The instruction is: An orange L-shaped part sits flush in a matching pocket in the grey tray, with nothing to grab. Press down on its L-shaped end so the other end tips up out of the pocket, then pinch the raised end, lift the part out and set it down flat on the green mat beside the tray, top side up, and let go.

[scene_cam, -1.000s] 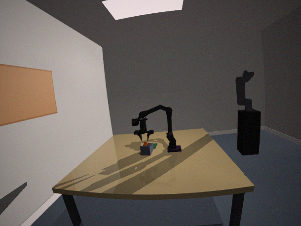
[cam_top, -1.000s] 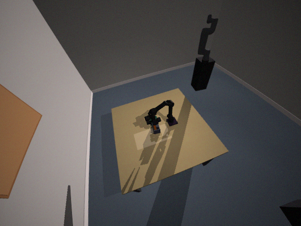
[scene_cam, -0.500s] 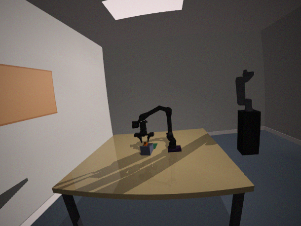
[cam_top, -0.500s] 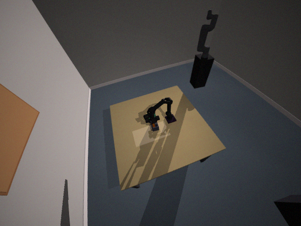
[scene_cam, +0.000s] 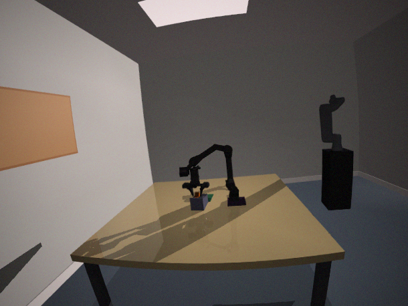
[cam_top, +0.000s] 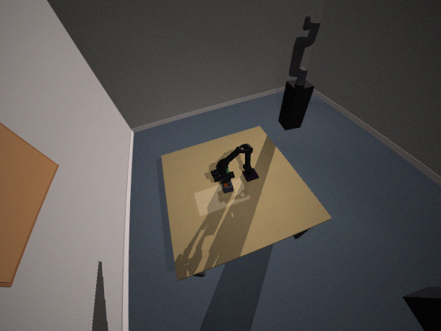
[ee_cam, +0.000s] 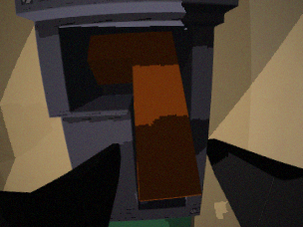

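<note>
The orange L-shaped part (cam_top: pixel 225 184) (scene_cam: pixel 197 193) (ee_cam: pixel 161 164) is tilted in the grey tray (cam_top: pixel 228 189) (scene_cam: pixel 198 204) (ee_cam: pixel 95 141). Its L-shaped end sits down in the pocket, at the top of the wrist view, and its straight end is raised toward the fingers. My gripper (scene_cam: pixel 196 195) (ee_cam: pixel 163 148) is open, pointing down, one finger on each side of the raised end. Gaps show between the fingers and the part in the wrist view. The green mat (scene_cam: pixel 211 197) (ee_cam: pixel 150 223) lies beside the tray, partly hidden by it.
The arm's dark base (cam_top: pixel 250 175) (scene_cam: pixel 237 201) stands on the tan table (cam_top: pixel 282 202) (scene_cam: pixel 267 230), to the right of the tray in the top and exterior views. The tray walls rise close to the fingers. Long shadows cross the table.
</note>
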Robot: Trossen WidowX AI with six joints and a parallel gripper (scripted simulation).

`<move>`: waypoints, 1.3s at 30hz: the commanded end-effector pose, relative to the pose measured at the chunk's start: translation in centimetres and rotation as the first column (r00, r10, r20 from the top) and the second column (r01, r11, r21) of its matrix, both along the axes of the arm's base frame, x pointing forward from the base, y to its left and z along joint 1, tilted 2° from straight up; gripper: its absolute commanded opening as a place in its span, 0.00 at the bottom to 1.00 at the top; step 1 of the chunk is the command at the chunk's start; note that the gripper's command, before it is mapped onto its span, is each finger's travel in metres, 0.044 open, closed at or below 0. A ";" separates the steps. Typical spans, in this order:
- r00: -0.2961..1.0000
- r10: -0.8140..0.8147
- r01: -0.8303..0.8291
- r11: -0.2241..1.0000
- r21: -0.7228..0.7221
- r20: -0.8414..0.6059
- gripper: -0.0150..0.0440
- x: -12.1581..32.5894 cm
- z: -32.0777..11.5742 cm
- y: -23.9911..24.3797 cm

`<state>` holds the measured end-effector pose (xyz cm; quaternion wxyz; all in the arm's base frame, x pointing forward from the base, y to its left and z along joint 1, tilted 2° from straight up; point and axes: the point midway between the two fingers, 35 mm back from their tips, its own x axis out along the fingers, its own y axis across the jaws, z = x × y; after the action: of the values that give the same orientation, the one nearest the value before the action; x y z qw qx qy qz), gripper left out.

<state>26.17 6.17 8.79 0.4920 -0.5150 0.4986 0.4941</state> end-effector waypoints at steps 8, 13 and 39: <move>1.000 0.000 0.000 1.000 0.000 0.001 0.45 0.0 0.1 0.0; 1.000 0.000 0.000 1.000 0.000 0.001 0.39 0.0 0.1 0.0; 1.000 0.004 -0.004 1.000 -0.005 -0.003 0.25 -0.1 2.6 0.0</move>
<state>25.97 6.20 10.90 0.4884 -0.5140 0.5006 0.4966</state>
